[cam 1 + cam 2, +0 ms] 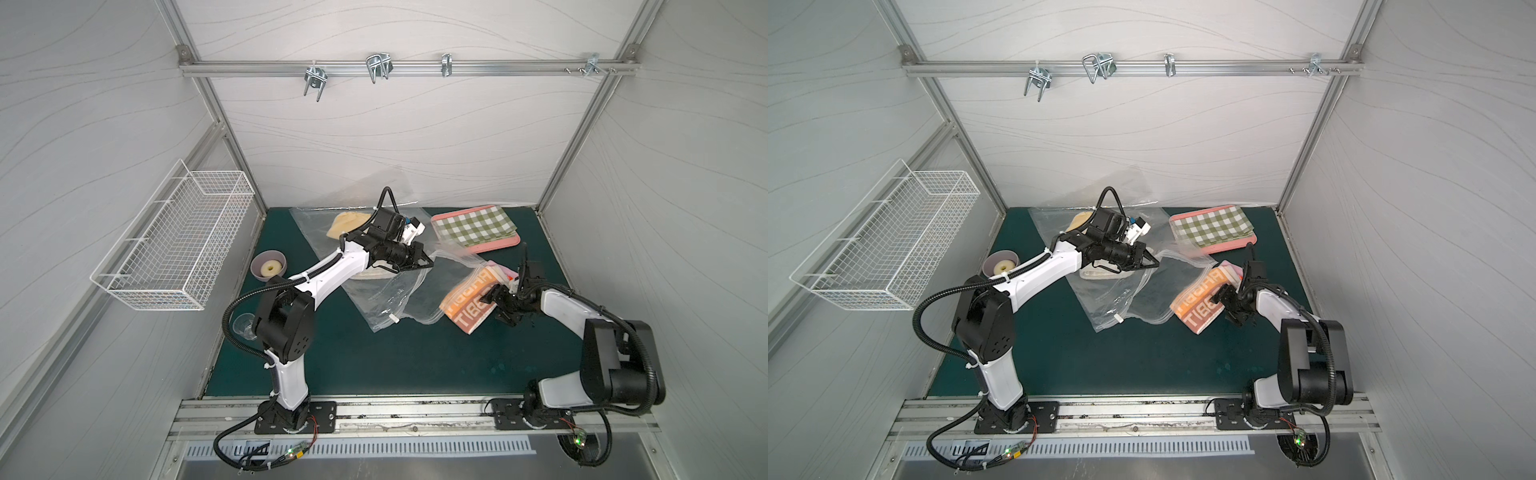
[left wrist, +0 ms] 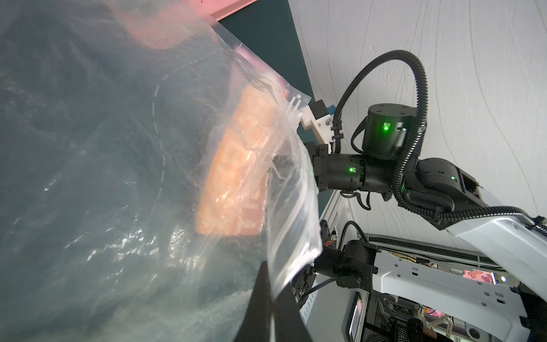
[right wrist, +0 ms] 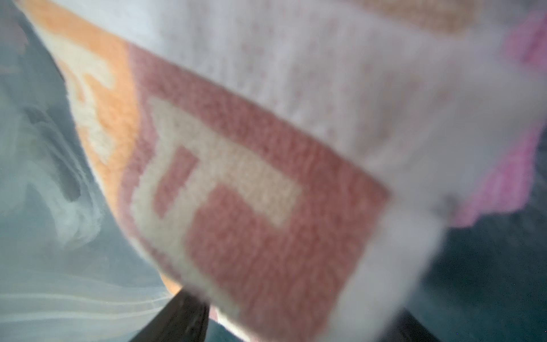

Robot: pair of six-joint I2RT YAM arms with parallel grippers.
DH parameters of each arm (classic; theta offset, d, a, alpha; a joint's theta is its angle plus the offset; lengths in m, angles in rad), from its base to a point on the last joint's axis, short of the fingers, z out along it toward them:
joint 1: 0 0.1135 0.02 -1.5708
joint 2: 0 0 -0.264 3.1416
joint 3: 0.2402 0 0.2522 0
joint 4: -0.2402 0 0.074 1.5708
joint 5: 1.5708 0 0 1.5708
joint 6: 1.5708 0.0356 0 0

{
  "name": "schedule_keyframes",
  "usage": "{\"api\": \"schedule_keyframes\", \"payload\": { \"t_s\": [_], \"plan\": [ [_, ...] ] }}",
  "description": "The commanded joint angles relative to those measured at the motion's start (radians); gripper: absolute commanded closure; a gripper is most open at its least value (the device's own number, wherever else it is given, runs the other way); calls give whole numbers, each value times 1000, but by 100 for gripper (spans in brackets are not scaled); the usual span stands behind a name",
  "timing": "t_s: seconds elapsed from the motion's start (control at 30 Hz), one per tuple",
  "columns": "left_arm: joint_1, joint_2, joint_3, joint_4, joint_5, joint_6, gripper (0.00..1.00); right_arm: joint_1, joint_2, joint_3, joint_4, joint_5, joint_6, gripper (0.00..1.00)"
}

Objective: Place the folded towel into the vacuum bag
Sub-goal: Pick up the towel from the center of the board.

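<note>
Across the dark green mat (image 1: 374, 365), the vacuum bag (image 1: 374, 303) takes up the middle. Its far edge lies against the back wall and its near corner points at the front rail, with bare mat between them. The left arm reaches over the bag. The left gripper (image 1: 430, 262) is clenched on the zip-seal lip and holds that edge up off the mat, so the mouth faces the right arm.

The folded towel (image 1: 469, 307), orange and red with pale letters, lies just beside the mouth. Its far corner is under the raised lip and the rest is out on the mat. In the left wrist view it shows through the film (image 2: 233, 165).

The right gripper (image 1: 497, 309) sits at the towel's outer edge with its jaws spread wide and cloth between them. I cannot tell whether they press on it.

Behind the towel, near the back wall, the pink tray (image 1: 498, 248) carries a green checked cloth (image 1: 473, 226). A wire basket (image 1: 174, 249) hangs on the left wall. Near the left arm stand a bowl (image 1: 257, 259) and a clear cup (image 1: 244, 326). The white slider clip (image 1: 394, 320) lies at the bag's near corner.
</note>
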Motion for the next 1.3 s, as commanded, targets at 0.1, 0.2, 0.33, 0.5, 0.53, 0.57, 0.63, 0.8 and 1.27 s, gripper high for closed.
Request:
{"api": "schedule_keyframes", "payload": {
  "t_s": [0.1, 0.2, 0.33, 0.5, 0.53, 0.57, 0.63, 0.8, 1.27],
  "plan": [
    [2, 8, 37, 3, 10, 20, 100, 0, 78, -60, 311, -39, 34, 26],
    [3, 15, 34, 0, 11, 22, 100, 0, 109, -88, 436, -86, 49, 27],
    [2, 35, 37, -1, 18, 15, 100, 4, 135, -147, 640, -140, 104, 30],
    [1, 51, 36, -8, 22, 15, 100, 20, 182, -175, 874, -190, 191, 35],
    [1, 54, 37, -13, 22, 15, 100, 30, 197, -160, 887, -197, 193, 36],
    [2, 56, 35, -15, 22, 17, 100, 40, 212, -143, 885, -197, 194, 36],
    [2, 56, 37, -20, 22, 18, 100, 59, 238, -118, 886, -194, 193, 40],
    [4, 51, 50, -25, 17, 21, 100, 67, 270, -109, 922, -205, 217, 82],
    [59, 64, 73, 79, 54, -100, 100, 9, -333, -6, 163, -24, 11, 100]
  ]
}}
